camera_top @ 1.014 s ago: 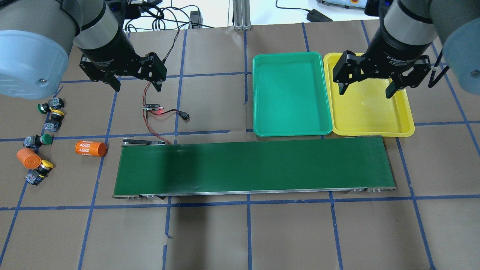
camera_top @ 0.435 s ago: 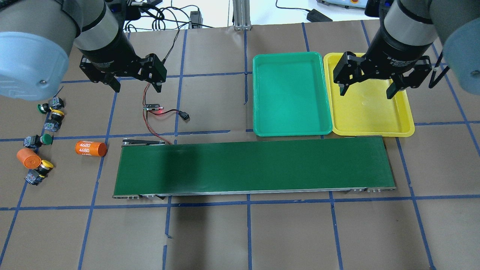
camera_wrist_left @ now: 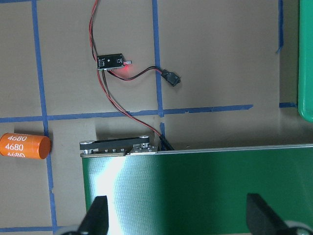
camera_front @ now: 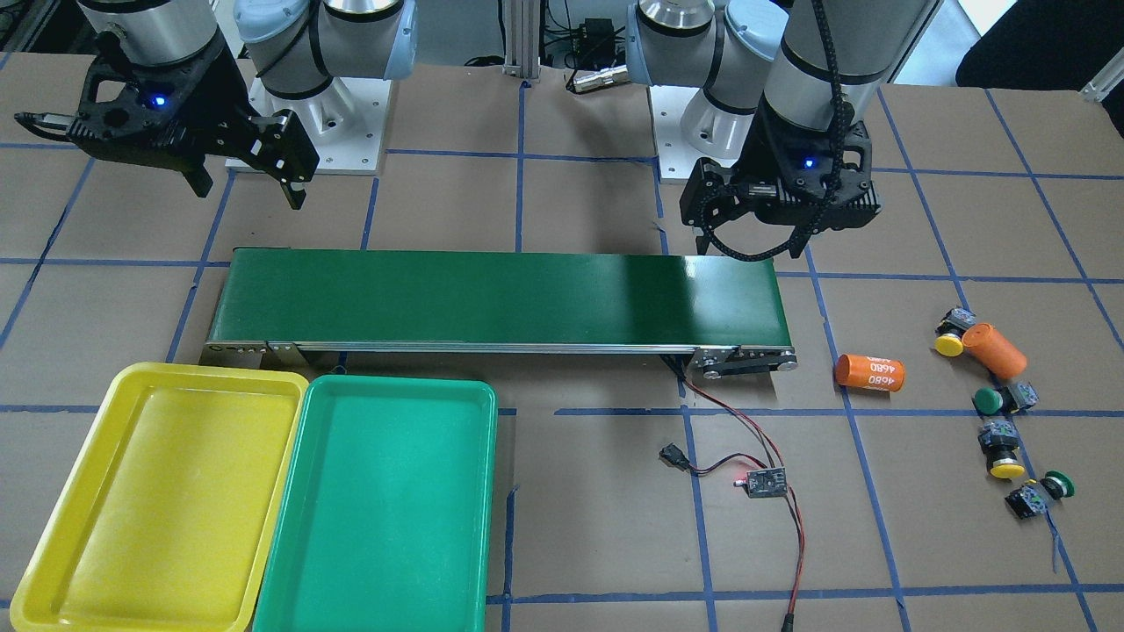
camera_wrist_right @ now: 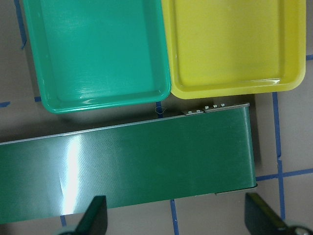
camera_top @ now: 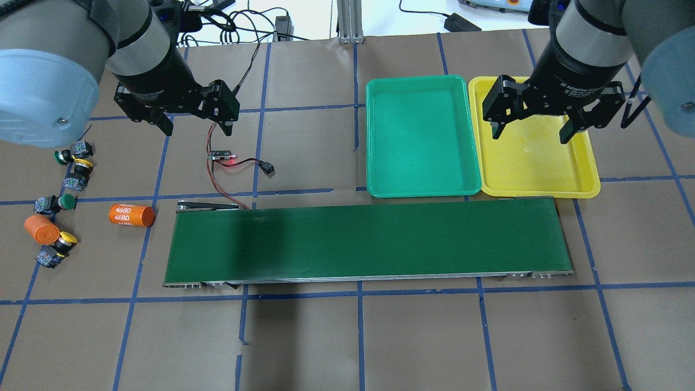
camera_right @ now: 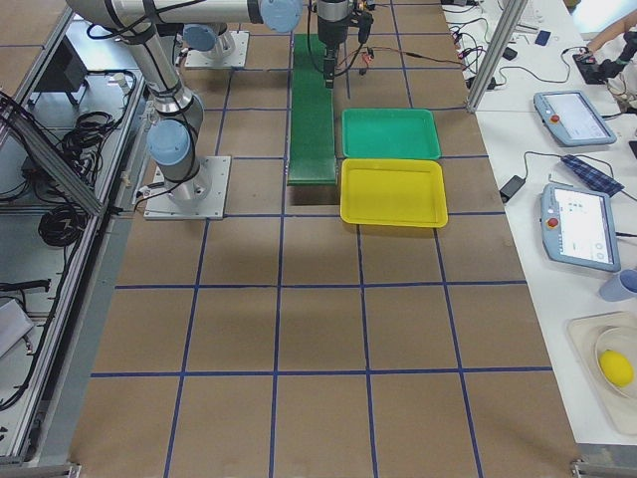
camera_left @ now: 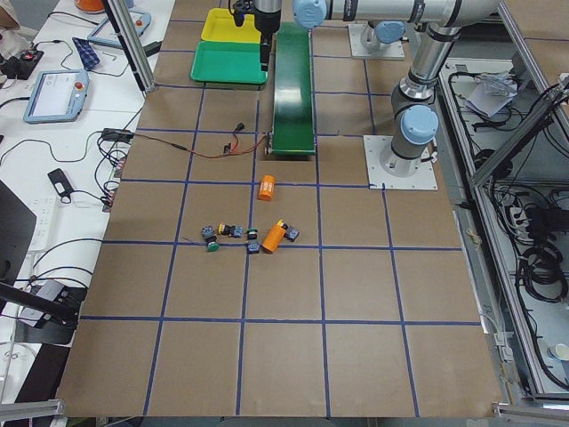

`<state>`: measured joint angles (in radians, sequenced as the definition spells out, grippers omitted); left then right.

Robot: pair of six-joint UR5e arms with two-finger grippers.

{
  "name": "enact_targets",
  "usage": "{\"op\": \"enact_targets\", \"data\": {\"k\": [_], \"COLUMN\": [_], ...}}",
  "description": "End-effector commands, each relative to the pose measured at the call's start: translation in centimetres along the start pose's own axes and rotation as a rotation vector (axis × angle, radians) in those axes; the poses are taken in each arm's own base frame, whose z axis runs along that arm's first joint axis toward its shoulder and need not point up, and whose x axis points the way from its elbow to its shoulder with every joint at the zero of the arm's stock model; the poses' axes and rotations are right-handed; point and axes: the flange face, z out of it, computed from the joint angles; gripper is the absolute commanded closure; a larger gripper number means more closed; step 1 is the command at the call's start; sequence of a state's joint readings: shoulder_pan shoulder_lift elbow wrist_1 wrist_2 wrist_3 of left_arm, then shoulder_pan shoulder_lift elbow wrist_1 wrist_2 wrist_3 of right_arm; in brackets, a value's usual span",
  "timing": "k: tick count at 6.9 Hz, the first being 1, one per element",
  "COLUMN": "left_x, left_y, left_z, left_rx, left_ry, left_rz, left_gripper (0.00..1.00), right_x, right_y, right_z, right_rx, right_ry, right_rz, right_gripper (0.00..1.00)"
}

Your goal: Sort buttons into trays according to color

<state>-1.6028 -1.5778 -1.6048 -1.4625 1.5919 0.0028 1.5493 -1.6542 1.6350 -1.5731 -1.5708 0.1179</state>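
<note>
Four buttons lie at the table's left edge: a green one (camera_top: 61,157), a yellow one (camera_top: 82,164), a green one (camera_top: 66,202) and a yellow one (camera_top: 66,239). The green tray (camera_top: 422,136) and the yellow tray (camera_top: 537,163) stand side by side at the back right, both empty. My left gripper (camera_top: 197,129) is open and empty, hovering right of and behind the buttons. My right gripper (camera_top: 530,136) is open and empty above the conveyor belt. The left wrist view shows no button.
A long dark green conveyor belt (camera_top: 369,241) crosses the middle. Two orange cylinders marked 4680 (camera_top: 132,215) (camera_top: 42,229) lie among the buttons. A small circuit board (camera_top: 222,156) with red and black wires lies below my left gripper.
My left gripper has barely moved. The right gripper, the buttons and the trays have not moved.
</note>
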Motion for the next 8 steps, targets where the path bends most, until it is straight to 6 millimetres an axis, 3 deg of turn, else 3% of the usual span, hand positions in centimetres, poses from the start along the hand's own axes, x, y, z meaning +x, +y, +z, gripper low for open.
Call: {"op": "enact_targets", "data": {"k": [1,2,3,4,6,7,8], "left_x": [-2.5,-5.9,-10.3,-14.8,-20.2,-24.5,-26.4], "left_y": [-0.1,-0.5,-0.7,-0.2,2.2,3.8,5.3], "left_z": [-0.1,0.4,2.2,6.5,12.4,15.3,17.5], "left_rx": [0.0,-0.015,-0.049,-0.118,-0.103,-0.087,-0.096], "left_ry": [-0.005,-0.009,0.004,0.028,0.04,0.039,0.064], "left_rz": [0.007,0.042,-0.018,0.033,0.26,0.399,0.58], "left_gripper": [0.0,0.0,0.0,0.0,0.0,0.0,0.0], "right_x": [0.0,0.0,0.0,0.0,0.0,0.0,0.0], "right_y": [0.0,0.0,0.0,0.0,0.0,0.0,0.0], "right_z": [0.0,0.0,0.0,0.0,0.0,0.0,0.0], "right_rx": [0.0,-0.002,-0.002,0.0,-0.002,0.0,0.0], "right_ry": [0.0,0.0,-0.001,-0.002,0.0,-0.002,-0.002], "right_rz": [0.0,0.0,0.0,0.0,0.0,0.0,0.0], "right_gripper": [0.0,0.0,0.0,0.0,0.0,0.0,0.0]}}
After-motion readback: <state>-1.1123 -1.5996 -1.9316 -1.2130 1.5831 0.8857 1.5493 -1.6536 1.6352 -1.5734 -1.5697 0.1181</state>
